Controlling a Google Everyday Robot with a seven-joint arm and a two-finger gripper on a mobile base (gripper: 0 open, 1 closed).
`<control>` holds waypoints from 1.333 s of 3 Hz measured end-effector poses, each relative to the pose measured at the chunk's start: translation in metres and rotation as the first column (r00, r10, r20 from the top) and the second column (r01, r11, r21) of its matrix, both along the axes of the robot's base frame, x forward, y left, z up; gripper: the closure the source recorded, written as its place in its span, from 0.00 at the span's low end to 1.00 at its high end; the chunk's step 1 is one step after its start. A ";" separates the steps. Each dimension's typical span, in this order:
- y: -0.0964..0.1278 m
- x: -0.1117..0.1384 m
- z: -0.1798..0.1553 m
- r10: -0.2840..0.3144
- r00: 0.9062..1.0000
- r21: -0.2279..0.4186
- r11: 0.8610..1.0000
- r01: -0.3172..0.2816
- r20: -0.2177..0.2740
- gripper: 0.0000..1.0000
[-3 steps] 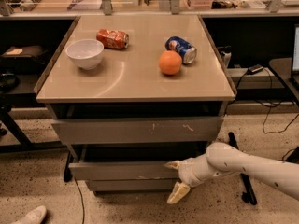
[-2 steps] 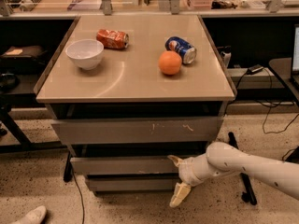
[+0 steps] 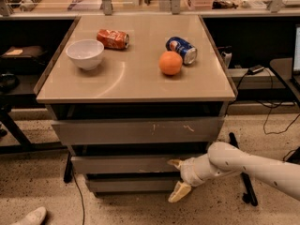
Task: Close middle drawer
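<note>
The middle drawer (image 3: 122,164) is a plain grey-brown front below the scratched top drawer front (image 3: 136,131). It sits nearly flush under the top drawer, but its dark interior shows above the front. My gripper (image 3: 177,177) is at the drawer's right end, with its upper yellow finger (image 3: 175,163) against the front and its lower finger (image 3: 179,191) hanging below, in front of the lowest panel (image 3: 131,185). The fingers are spread apart and hold nothing. My white arm (image 3: 248,165) reaches in from the right.
On the cabinet top (image 3: 136,78) lie a white bowl (image 3: 85,54), a red can (image 3: 112,39), a blue can (image 3: 182,49) and an orange (image 3: 170,63). A black stand leg (image 3: 246,186) is on the floor right of the cabinet. A shoe (image 3: 28,217) is at bottom left.
The middle drawer has slid inward but its dark opening is still in sight. My gripper has barely moved.
</note>
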State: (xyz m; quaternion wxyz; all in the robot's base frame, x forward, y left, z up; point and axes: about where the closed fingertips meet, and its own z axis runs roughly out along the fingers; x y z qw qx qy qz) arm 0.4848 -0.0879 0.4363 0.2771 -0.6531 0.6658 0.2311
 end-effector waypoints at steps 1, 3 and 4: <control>-0.004 -0.007 0.004 0.008 1.000 0.017 1.000 -0.008 0.006 0.42; 0.006 0.058 -0.059 0.002 1.000 -0.018 1.000 -0.002 0.007 0.89; 0.006 0.059 -0.061 0.000 1.000 -0.020 1.000 0.000 0.006 0.86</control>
